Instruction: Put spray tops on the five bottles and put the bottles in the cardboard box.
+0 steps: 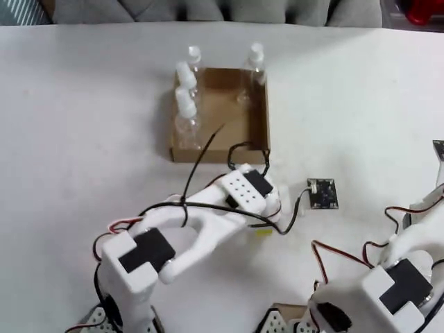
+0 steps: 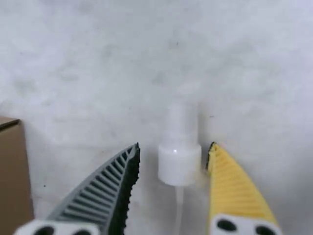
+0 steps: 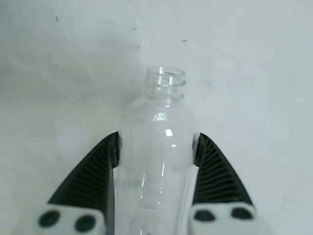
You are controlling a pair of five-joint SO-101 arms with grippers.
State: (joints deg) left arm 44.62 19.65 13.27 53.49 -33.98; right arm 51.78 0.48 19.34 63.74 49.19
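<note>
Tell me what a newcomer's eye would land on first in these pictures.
Four capped bottles stand in the cardboard box at the middle of the table. Nearer the arms, the left gripper is open, with its fingers on either side of a loose spray top lying on the table. The right gripper clasps an uncapped bottle, clear, with its neck open.

Found open room in the near right of the cardboard box point(image 1: 261, 128), hemmed left and far by four capped bottles point(image 1: 186, 104), with cables point(image 1: 205, 154) crossing the near wall.

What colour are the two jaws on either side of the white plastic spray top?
One grey, one yellow, beside the white plastic spray top; left wrist view.
</note>
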